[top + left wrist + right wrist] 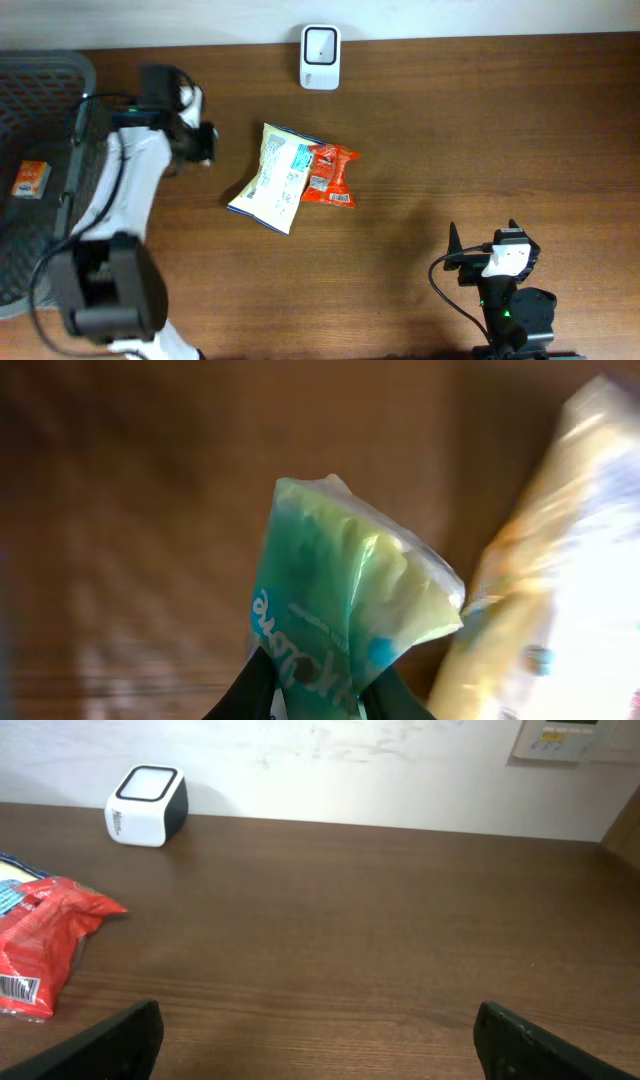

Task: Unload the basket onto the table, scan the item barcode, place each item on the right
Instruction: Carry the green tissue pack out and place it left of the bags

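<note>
Left gripper [320,682] at 9 o'clock of the table [480,130], jaws nearly closed, pinching the lower end of a green packet [340,590] held off the surface. Yellow bag [272,178] and red packet [328,175] lie touching at centre. Scanner [320,57] at 12 o'clock. Right gripper [325,1050] at 5 o'clock, jaws wide apart, holding nothing.

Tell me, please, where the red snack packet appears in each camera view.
Overhead: the red packet lies near the picture's middle, against the right side of the yellow bag.
Left wrist: not in it; a green packet fills the middle.
Right wrist: at the left edge, barcode showing.
Shared landmark: the white scanner, top centre overhead, upper left in the right wrist view.
</note>
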Controlling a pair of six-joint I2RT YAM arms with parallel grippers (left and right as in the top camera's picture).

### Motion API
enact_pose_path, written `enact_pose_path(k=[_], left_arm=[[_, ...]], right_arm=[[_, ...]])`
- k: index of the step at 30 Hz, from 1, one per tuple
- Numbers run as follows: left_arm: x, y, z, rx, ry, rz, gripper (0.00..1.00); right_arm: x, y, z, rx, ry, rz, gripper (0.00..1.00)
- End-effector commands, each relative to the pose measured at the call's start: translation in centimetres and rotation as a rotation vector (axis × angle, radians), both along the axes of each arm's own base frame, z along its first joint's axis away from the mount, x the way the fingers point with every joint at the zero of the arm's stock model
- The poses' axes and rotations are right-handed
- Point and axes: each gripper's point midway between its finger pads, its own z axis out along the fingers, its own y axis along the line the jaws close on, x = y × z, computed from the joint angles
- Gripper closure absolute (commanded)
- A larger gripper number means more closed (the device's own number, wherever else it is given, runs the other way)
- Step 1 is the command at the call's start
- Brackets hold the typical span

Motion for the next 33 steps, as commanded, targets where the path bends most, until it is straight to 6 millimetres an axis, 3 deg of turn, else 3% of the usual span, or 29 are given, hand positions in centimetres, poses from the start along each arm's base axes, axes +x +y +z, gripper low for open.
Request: enact_pose_path(k=[1,5,6,8,10,12,16,23,25,28,30,31,33], left_arm=[[-1.2,0.0,-5.2,0.015,0.111,0.009,0.85],[-1.6,-1.2,-7.3,-0.026,0.157,-0.014,0.8],[-1.6,-1.5,-7.4,-0.026,0.161,-0.021,0.71],[-1.4,-2.4,-7.2,-0.05,0.153,-0.04,0.39],[-0.6,-3.7,-6.1,-0.092,0.13,-0.065,0.2],[0.4,-4.2,-4.4,-0.104,0.101,-0.074,0.11],[3.4,-4.4,2.2,-0.106,-0.012,-0.084,0.02],[8.1,-3.8,17.3,-0.013,-0.384,-0.207,0.01],[8.5,-0.5,21.4,0.103,-0.474,-0.129,0.01],[7.7,5.7,25.2,0.236,-0.539,0.077,0.01],[6.3,10.4,26.5,0.285,-0.558,0.264,0.01],[5.0,14.0,26.9,0.308,-0.559,0.395,0.01],[3.3,18.4,26.7,0.304,-0.548,0.546,0.01]], right_arm=[[-0.1,0.1,-0.3,0.003,0.011,0.001,0.02],[-0.1,0.1,-0.3,0.003,0.011,0.001,0.01],[-0.1,0.1,-0.3,0.003,0.011,0.001,0.01],[-0.1,0.1,-0.3,0.003,0.011,0.001,0.02],[-0.1,0.1,-0.3,0.004,0.011,0.001,0.01],[-0.1,0.1,-0.3,0.004,0.011,0.001,0.01],[-0.1,0.1,-0.3,0.003,0.011,0.001,0.02],[-0.1,0.1,-0.3,0.004,0.011,0.001,0.02],[-0.1,0.1,-0.3,0.004,0.011,0.001,0.02],[-0.1,0.1,-0.3,0.003,0.011,0.001,0.02],[-0.1,0.1,-0.3,0.003,0.011,0.001,0.01],[-0.1,0.1,-0.3,0.004,0.011,0.001,0.01],[-0.1,0.1,-0.3,0.003,0.011,0.001,0.01]])
